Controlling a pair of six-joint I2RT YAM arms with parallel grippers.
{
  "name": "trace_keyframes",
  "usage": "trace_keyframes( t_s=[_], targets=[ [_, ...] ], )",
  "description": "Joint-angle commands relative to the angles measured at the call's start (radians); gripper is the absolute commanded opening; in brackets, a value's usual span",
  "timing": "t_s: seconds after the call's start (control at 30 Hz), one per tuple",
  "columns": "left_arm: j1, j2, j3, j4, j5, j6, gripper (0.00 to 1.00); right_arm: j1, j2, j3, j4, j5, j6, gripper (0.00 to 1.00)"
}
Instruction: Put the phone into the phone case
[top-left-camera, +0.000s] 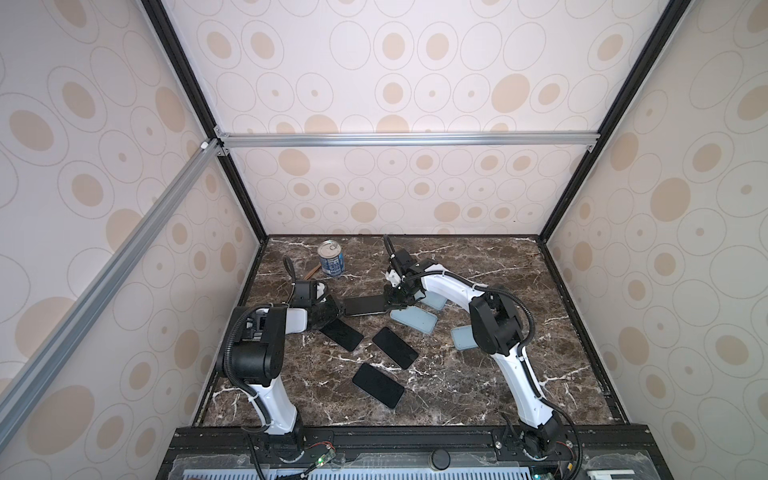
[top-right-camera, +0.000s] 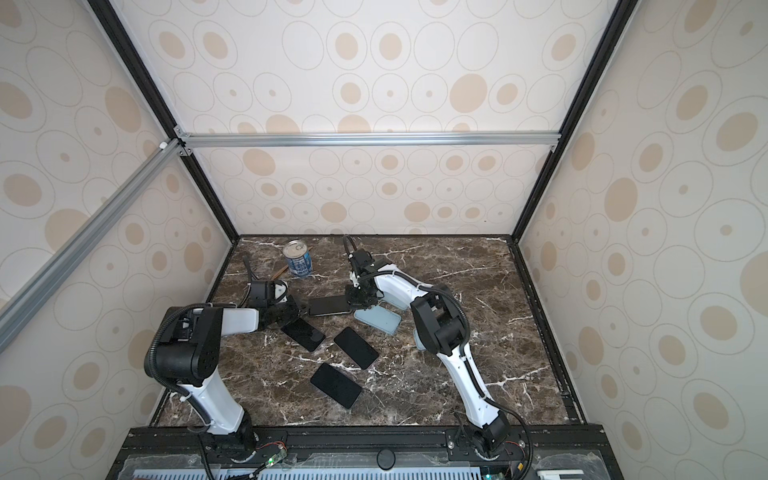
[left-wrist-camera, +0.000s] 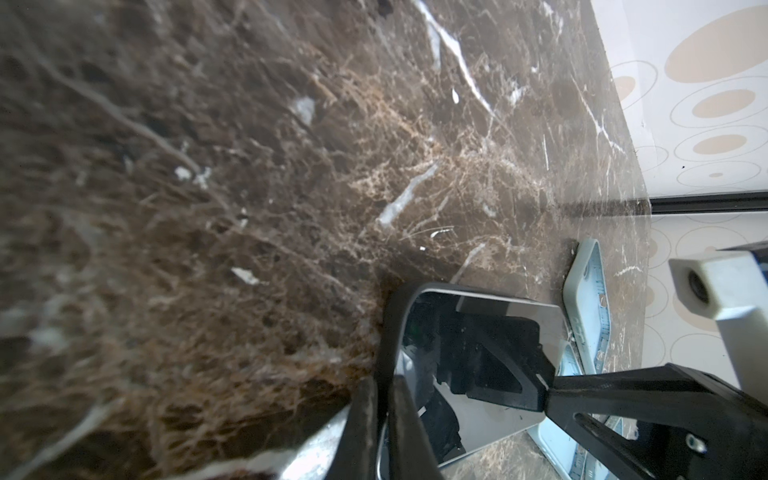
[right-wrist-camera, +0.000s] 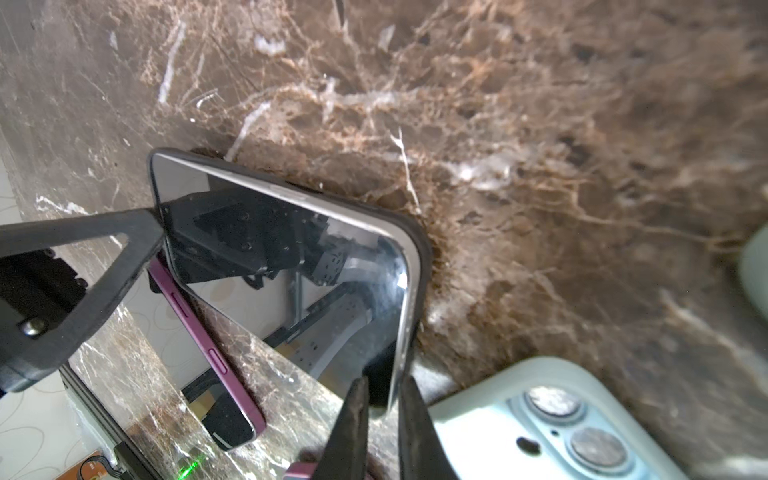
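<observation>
A dark-screened phone is held between my two grippers near the middle of the marble table, just above it. My left gripper is shut on its left end. My right gripper is shut on its right end. Both wrist views show the phone with a silver edge and a dark rim, its glass mirroring the arms. A light blue phone case lies back up just in front of the right gripper.
Three more dark phones lie in front of the held one. Other light blue cases lie partly under the right arm. A blue tin can stands at the back left.
</observation>
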Motion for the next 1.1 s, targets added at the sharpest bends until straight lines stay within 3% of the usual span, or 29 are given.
trace_keyframes(
  t_s=[0.0, 0.63, 1.07],
  targets=[
    [-0.001, 0.039, 0.008, -0.036, 0.001, -0.006, 0.11, 0.021, 0.053, 0.022, -0.049, -0.006, -0.022, 0.15],
    [-0.001, 0.047, 0.010, -0.033, 0.024, -0.012, 0.16, 0.053, 0.144, -0.015, -0.142, 0.088, -0.080, 0.09],
    [-0.001, 0.032, 0.011, -0.045, 0.014, -0.003, 0.16, 0.085, 0.185, 0.064, -0.179, 0.113, -0.031, 0.09]
  ],
)
